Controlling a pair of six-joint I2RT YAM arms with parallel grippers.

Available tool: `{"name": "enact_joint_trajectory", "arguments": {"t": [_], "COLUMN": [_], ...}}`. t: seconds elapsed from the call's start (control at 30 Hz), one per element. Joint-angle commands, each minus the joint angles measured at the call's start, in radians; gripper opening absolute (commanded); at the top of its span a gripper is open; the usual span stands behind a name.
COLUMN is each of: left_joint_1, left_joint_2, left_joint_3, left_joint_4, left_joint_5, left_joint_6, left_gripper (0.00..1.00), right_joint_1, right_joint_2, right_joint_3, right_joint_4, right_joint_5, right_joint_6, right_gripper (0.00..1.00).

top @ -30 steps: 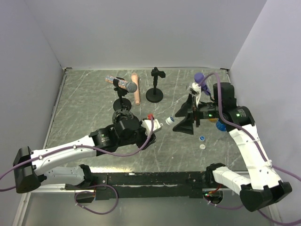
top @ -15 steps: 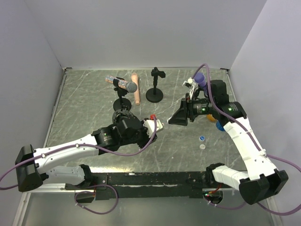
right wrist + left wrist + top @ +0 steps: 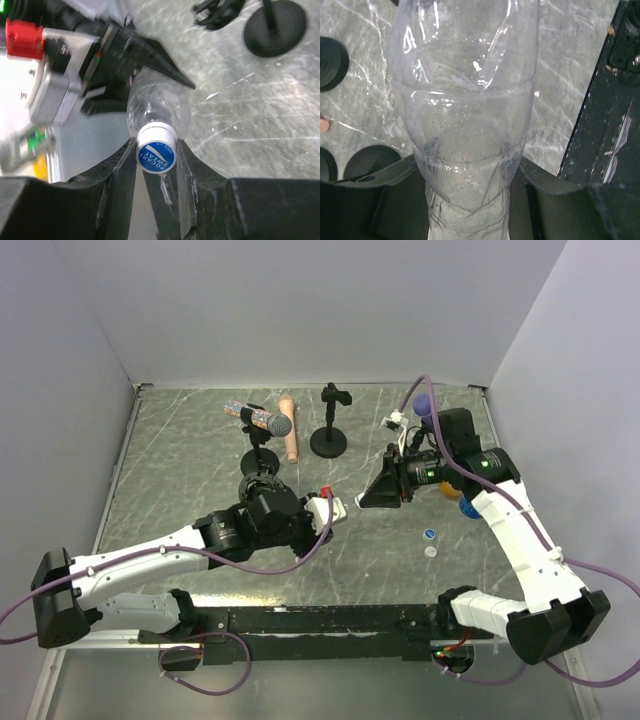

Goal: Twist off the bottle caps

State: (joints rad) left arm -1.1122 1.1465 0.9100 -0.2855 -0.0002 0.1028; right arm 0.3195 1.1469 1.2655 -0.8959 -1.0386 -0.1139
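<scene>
My right claw [image 3: 155, 144] pinches the small blue-topped white plastic screw cap [image 3: 156, 154], which sits on the neck of a clear, crumpled plastic bottle [image 3: 470, 115]. My left claw [image 3: 467, 175] clamps the bottle's body. I should twist squarely about the neck's axis, left grip firm without crushing the thin wall.

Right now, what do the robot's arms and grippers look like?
The left arm and right arm have white shells, black joints and trailing purple cables. The left gripper and right gripper have black tapered fingers. A white block with a red cap sits at the left wrist; a green light glows on the right.
</scene>
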Motion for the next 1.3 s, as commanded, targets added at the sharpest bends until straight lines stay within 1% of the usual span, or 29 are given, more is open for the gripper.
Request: {"name": "enact_joint_trajectory", "arguments": {"t": [0.0,0.03,0.07,0.1,0.17,0.23,0.37,0.47,0.57,0.6,0.63,0.67,0.7,0.73,0.77,0.8,0.83,0.87,0.9,0.97,1.0,1.03,1.07,1.1,1.2,1.27], "left_joint_1": [0.0,0.0,0.0,0.0,0.0,0.0,-0.001,0.0,0.0,0.0,-0.001,0.0,-0.001,0.0,0.0,0.0,0.0,0.0,-0.001,-0.001,0.0,-0.001,-0.001,-0.001,-0.006,-0.011], "left_joint_2": [-0.047,-0.057,-0.068,-0.077,-0.09,-0.091,-0.085,-0.067,-0.053,-0.053,-0.05,-0.05,-0.053,-0.054,-0.063,-0.071,-0.082,-0.093,-0.102,-0.113,-0.114,-0.114,-0.111,-0.108,-0.099,-0.094], "left_joint_3": [0.027,0.021,0.017,0.01,0.007,0.01,0.013,0.013,0.013,0.01,0.006,0.0,-0.005,-0.011,-0.022,-0.039,-0.049,-0.065,-0.077,-0.094,-0.098,-0.1,-0.102,-0.102,-0.095,-0.083], "left_joint_4": [-0.03,-0.046,-0.061,-0.07,-0.093,-0.109,-0.113,-0.11,-0.104,-0.098,-0.087,-0.083,-0.078,-0.072,-0.067,-0.058,-0.052,-0.043,-0.035,-0.023,-0.017,-0.011,-0.006,-0.003,0.009,0.011], "left_joint_5": [0.109,0.12,0.123,0.108,0.086,0.075,0.075,0.068,0.06,0.057,0.055,0.052,0.046,0.043,0.042,0.042,0.042,0.042,0.039,0.046,0.048,0.051,0.049,0.046,0.034,0.025], "left_joint_6": [0.141,0.17,0.201,0.219,0.245,0.261,0.282,0.291,0.291,0.291,0.284,0.276,0.261,0.246,0.233,0.218,0.203,0.187,0.172,0.144,0.123,0.104,0.091,0.075,0.041,0.025], "left_gripper": [0.27,0.27,0.27,0.27,0.27,0.27,0.27,0.27,0.26,0.26,0.26,0.26,0.26,0.26,0.25,0.25,0.25,0.25,0.25,0.25,0.25,0.25,0.24,0.24,0.24,0.23], "right_joint_1": [0.084,0.113,0.136,0.157,0.191,0.231,0.372,0.452,0.55,0.561,0.567,0.567,0.567,0.567,0.567,0.567,0.567,0.566,0.563,0.561,0.56,0.544,0.523,0.512,0.417,0.293], "right_joint_2": [0.031,0.04,0.043,0.042,0.016,-0.033,-0.084,-0.091,-0.154,-0.185,-0.225,-0.261,-0.283,-0.295,-0.299,-0.288,-0.271,-0.256,-0.244,-0.249,-0.26,-0.268,-0.274,-0.283,-0.291,-0.262], "right_joint_3": [0.142,0.176,0.208,0.225,0.223,0.183,0.12,0.11,0.014,-0.042,-0.098,-0.154,-0.191,-0.202,-0.193,-0.167,-0.128,-0.092,-0.046,-0.009,0.0,0.014,0.023,0.028,0.012,-0.008], "right_joint_4": [-0.254,-0.327,-0.401,-0.458,-0.489,-0.444,-0.376,-0.339,-0.246,-0.201,-0.148,-0.077,-0.042,-0.025,-0.017,-0.021,-0.043,-0.064,-0.083,-0.086,-0.074,-0.061,-0.067,-0.049,0.063,0.087], "right_joint_5": [-0.184,-0.179,-0.154,-0.126,-0.056,0.041,0.26,0.359,0.527,0.575,0.603,0.62,0.624,0.621,0.606,0.585,0.571,0.557,0.543,0.505,0.487,0.444,0.389,0.368,0.425,0.462], "right_joint_6": [-0.399,-0.477,-0.642,-0.761,-0.936,-1.03,-1.199,-1.266,-1.406,-1.499,-1.552,-1.587,-1.618,-1.612,-1.562,-1.496,-1.413,-1.318,-1.226,-1.009,-0.904,-0.774,-0.663,-0.568,-0.191,0.053], "right_gripper": [0.08,0.07,0.06,0.06,0.05,0.04,0.03,0.03,0.03,0.04,0.05,0.07,0.08,0.11,0.15,0.22,0.31,0.47,0.65,0.88,0.94,0.99,0.99,0.99,0.99,0.99]}}
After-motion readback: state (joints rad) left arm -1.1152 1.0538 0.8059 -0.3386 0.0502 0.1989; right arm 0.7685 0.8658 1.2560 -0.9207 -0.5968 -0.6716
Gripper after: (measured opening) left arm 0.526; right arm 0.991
